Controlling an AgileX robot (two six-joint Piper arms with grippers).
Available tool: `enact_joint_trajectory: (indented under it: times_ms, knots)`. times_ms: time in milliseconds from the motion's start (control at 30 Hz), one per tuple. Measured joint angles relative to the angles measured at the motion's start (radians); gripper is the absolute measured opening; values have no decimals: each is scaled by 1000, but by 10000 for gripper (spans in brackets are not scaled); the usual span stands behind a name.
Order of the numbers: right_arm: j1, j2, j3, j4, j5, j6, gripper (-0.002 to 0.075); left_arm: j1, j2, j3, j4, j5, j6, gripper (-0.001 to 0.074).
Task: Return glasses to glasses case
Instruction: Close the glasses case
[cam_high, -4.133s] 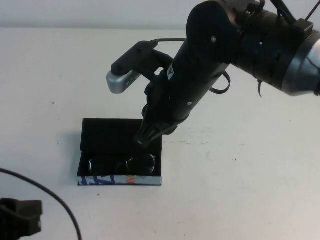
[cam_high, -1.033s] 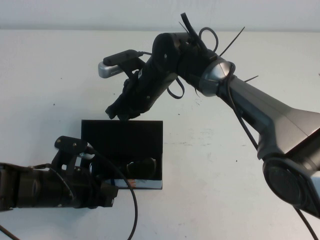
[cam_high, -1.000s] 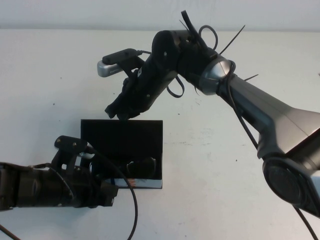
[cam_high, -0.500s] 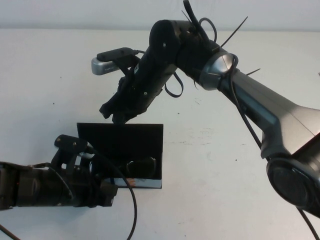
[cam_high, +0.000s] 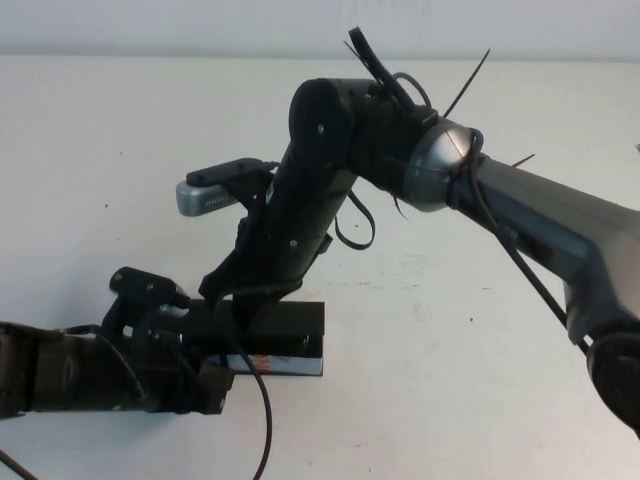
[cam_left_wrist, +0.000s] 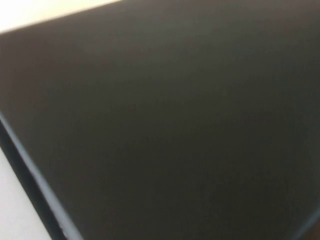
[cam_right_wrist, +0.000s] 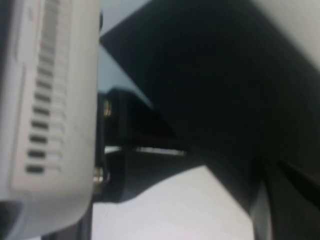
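While our right gripper (cam_high: 235, 290) presses the lid of the rectangular black glasses case (cam_high: 290, 335) with patterned front edge | left gripper (cam_high: 190, 375) beside its left end; claws: cannot tell | dark-framed glasses hidden, we judge inside | risk: lid pinches frame, case slides.

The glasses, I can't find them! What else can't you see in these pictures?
- Glasses: hidden in every view. In the high view the right arm and the case lid cover where they would be.
- Right gripper: its fingers are lost against the black case in the high view.
- Left gripper: dark against the case's near left corner; fingers not readable.
- Left wrist view: only a flat black surface fills it.
- Right wrist view: blurred dark shapes.
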Motion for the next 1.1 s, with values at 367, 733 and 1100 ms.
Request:
enact_joint_trajectory:
  times_ms: [367, 733, 1100]
  knots:
    - [14, -1, 95, -7, -6, 0, -13, 0, 0, 0, 2, 0, 1, -1]
    - [14, -46, 103, -29, -8, 6, -13, 0, -122, 72, 19, -10, -45, -1]
    - [14, -259, 104, -104, -5, 94, -13, 0, -585, 111, 103, 4, -181, -1]
